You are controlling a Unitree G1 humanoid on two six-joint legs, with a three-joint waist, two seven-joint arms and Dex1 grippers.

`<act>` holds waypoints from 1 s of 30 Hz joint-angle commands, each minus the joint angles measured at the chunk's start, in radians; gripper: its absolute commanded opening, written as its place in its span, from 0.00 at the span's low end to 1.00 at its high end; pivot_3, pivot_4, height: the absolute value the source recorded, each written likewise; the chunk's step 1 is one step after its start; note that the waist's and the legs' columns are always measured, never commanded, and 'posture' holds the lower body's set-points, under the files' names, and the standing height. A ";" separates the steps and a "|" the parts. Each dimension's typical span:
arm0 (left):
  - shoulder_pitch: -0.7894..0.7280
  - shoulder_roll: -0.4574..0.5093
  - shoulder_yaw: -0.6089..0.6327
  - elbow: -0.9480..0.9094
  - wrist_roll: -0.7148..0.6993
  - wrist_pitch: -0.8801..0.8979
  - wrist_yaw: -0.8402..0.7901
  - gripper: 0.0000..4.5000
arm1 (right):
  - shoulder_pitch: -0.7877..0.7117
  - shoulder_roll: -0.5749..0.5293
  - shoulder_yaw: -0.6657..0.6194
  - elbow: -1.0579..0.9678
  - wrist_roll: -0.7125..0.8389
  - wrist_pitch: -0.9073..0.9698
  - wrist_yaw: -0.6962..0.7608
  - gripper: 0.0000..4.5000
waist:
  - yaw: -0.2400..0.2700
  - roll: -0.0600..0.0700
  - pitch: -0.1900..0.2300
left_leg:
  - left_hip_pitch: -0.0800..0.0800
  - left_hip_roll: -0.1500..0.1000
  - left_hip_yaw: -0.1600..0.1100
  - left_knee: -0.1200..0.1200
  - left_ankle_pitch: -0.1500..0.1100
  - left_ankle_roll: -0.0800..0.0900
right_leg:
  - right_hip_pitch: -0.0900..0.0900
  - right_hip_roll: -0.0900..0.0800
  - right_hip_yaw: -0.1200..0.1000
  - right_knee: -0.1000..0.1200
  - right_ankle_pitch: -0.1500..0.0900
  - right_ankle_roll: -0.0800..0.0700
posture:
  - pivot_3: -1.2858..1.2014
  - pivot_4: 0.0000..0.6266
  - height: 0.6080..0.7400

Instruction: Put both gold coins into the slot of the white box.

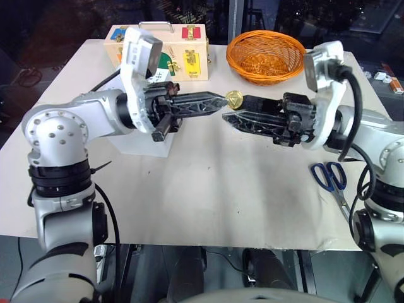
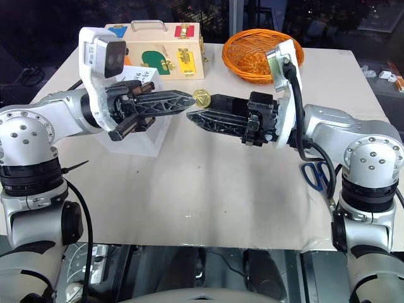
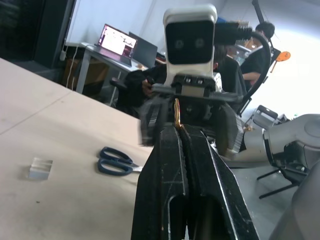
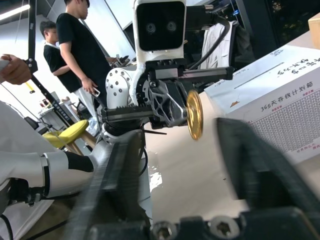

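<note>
A gold coin (image 1: 234,99) hangs in the air above the tabletop (image 1: 208,202), pinched on edge at the tips of the left claw (image 1: 222,101), whose fingers are closed tight on it. The right claw (image 4: 192,150) faces it tip to tip, its fingers spread wide to either side of the coin without gripping it. The white box (image 2: 146,136) stands behind the left claw, its slot (image 4: 258,78) running across its printed top. Further off lie a wooden case (image 1: 183,53), an orange basket (image 1: 265,55) and blue scissors (image 1: 329,177).
</note>
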State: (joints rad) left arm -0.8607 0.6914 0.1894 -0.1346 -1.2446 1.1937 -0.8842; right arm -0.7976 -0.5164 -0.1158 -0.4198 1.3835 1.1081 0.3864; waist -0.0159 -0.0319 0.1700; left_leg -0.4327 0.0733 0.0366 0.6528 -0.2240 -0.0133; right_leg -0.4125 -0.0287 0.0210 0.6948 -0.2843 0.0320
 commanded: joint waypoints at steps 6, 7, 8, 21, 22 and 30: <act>0.024 0.016 0.060 -0.040 -0.052 -0.004 0.056 0.00 | 0.023 -0.042 -0.012 -0.066 -0.052 -0.070 0.011 0.91 | -0.001 0.000 0.000 | 0.000 0.000 0.000 0.000 0.000 0.000 | 0.000 0.000 0.000 0.000 0.000 0.000 | 0.52 0.24 0.90; 0.030 0.019 0.068 -0.044 -0.057 -0.003 0.067 0.00 | 0.026 -0.045 -0.011 -0.069 -0.060 -0.076 0.013 0.91 | -0.001 0.000 0.000 | 0.000 0.000 0.000 0.000 0.000 0.000 | 0.000 0.000 0.000 0.000 0.000 0.000 | 0.52 0.24 0.90; 0.038 0.025 0.076 -0.049 -0.060 -0.004 0.075 0.00 | 0.029 -0.053 -0.007 -0.075 -0.079 -0.084 0.019 0.91 | -0.001 0.000 0.000 | 0.000 0.000 0.000 0.000 0.000 0.000 | 0.000 0.000 0.000 0.000 0.000 0.000 | 0.52 0.24 0.90; 0.211 0.148 0.314 -0.137 0.012 -0.098 0.388 0.00 | 0.091 -0.189 0.076 -0.167 -0.479 -0.358 0.295 0.91 | 0.002 0.000 0.000 | 0.000 0.000 0.000 0.000 0.000 0.000 | 0.000 0.000 0.000 0.000 0.000 0.000 | 0.52 0.24 0.90; 0.224 0.153 0.330 -0.144 0.029 -0.112 0.420 0.00 | 0.105 -0.192 0.077 -0.166 -0.497 -0.380 0.313 0.91 | 0.002 0.000 0.000 | 0.000 0.000 0.000 0.000 0.000 0.000 | 0.000 0.000 0.000 -0.001 0.000 0.000 | 0.52 0.24 0.90; 0.277 0.164 0.383 -0.128 0.193 -0.225 0.566 0.00 | 0.153 -0.168 0.089 -0.148 -0.581 -0.465 0.356 0.91 | 0.003 0.000 0.000 | 0.001 0.000 0.000 0.000 0.000 0.000 | 0.000 -0.001 0.000 0.000 0.000 0.000 | 0.52 0.24 0.90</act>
State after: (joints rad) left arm -0.5767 0.8429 0.5381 -0.2546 -1.0851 1.0149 -0.3501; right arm -0.6395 -0.6901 -0.0129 -0.5503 0.8139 0.6749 0.7364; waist -0.0127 -0.0322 0.1700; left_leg -0.4321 0.0731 0.0363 0.6529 -0.2239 -0.0136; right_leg -0.4121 -0.0293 0.0204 0.6948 -0.2843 0.0321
